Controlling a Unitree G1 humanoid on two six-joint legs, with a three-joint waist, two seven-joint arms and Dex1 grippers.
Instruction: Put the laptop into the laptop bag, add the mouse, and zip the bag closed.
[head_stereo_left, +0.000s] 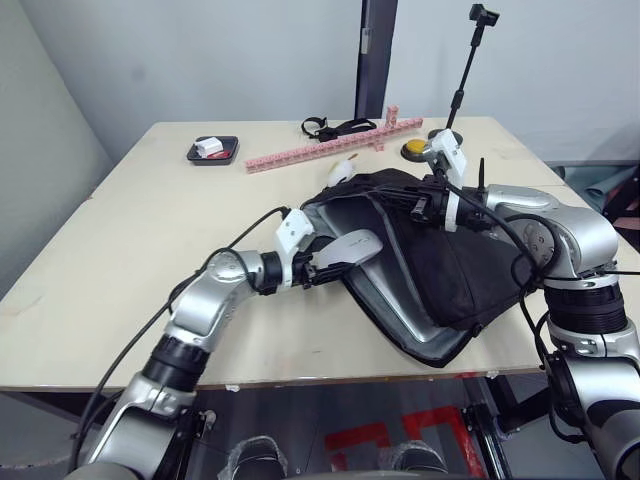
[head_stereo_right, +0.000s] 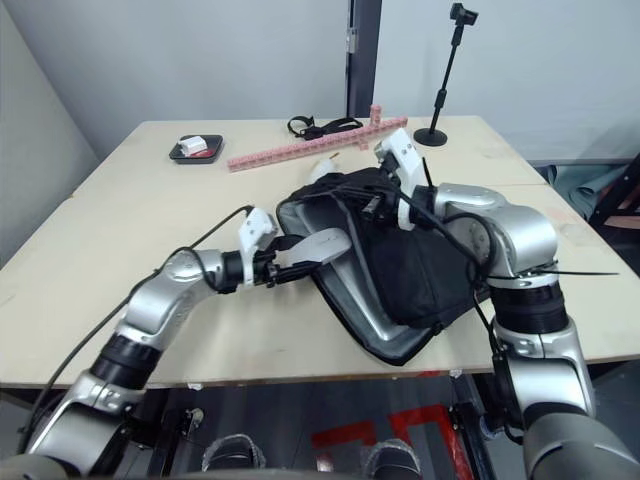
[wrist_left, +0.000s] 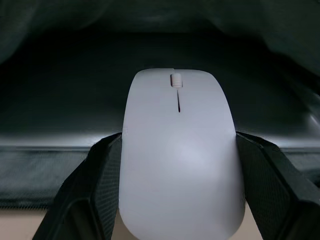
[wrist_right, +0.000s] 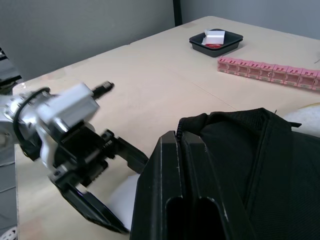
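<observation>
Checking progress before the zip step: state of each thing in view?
laptop bag: unzipped, flap held up
laptop: inside the bag, edge showing
mouse: gripped, at the bag's opening
left gripper: shut on the mouse
right gripper: shut on the bag's flap
black tray: holds small white and red items

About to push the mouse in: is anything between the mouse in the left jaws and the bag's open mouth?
Nothing: in the left wrist view the smooth white oval mouse faces the dark opening of the black fabric laptop bag with the stretch bare.
</observation>
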